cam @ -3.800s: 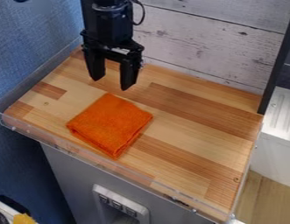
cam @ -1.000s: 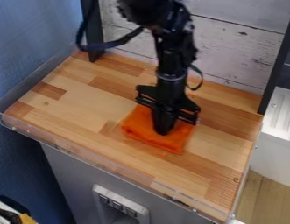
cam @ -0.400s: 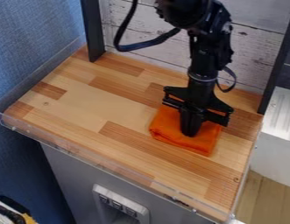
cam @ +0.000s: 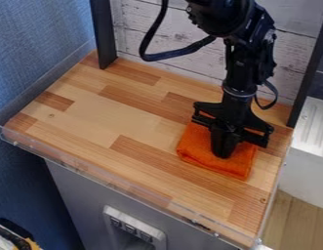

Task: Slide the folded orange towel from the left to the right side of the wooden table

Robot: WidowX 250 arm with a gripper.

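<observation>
we saw the pincer pointing down, its two fingers drawn together with little or no gap, their tips on the orange cloth. we could not tell whether a fold was caught between them or they only pressed on it. the cloth lay folded in a flat, roughly square pad on the wooden worktop, over toward its right side as we looked. above the pincer, the black arm hung in from the top edge, and a dark cable looped out beside it. behind the worktop we had a whitewashed plank wall between two black posts, and a clear rim ran along the front. farther out, we saw a blue wall to the left, a grey cabinet front below with a row of switches, and a white ridged surface to the right.
</observation>
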